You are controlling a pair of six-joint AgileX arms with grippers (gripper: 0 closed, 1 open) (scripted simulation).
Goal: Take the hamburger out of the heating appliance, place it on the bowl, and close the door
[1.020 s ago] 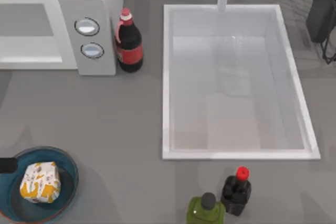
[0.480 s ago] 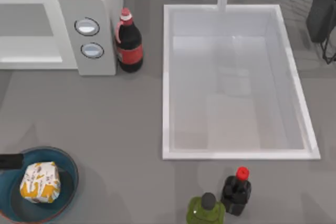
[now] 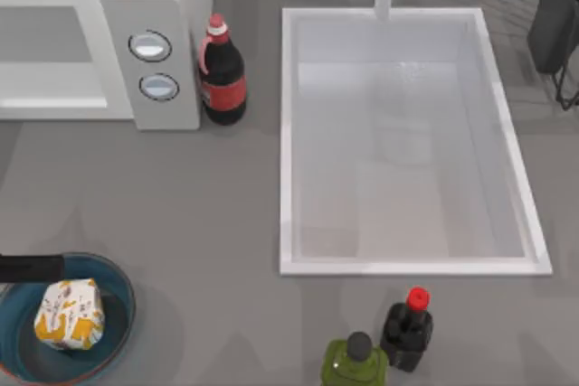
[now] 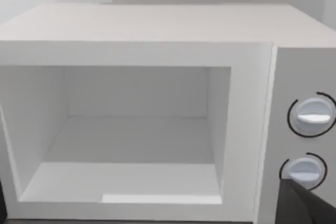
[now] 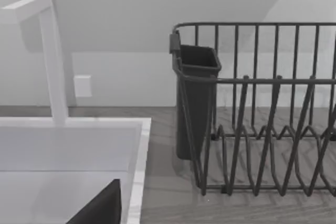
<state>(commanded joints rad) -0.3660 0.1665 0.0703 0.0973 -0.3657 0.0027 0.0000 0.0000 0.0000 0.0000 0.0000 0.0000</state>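
White-paper-wrapped hamburger w/ orange-yellow patches [image 3: 70, 315] resting inside wide blue-teal bowl w/ thin reddish rim [image 3: 118, 275], front-left corner of table. Boxy light-grey microwave w/ two silver-rimmed knobs [image 3: 152, 65] at back left; cavity open and bare in left wrist view [image 4: 131, 145]. Dark left gripper part [image 3: 32, 268] at left edge, just over bowl rim; opening cannot be judged, nothing seen held. Red-capped cola bottle [image 3: 222, 74] beside microwave. White rectangular sink basin [image 3: 407, 142] centre-right.

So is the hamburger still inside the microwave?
No, the hamburger sits in the blue bowl, and the microwave cavity is bare.
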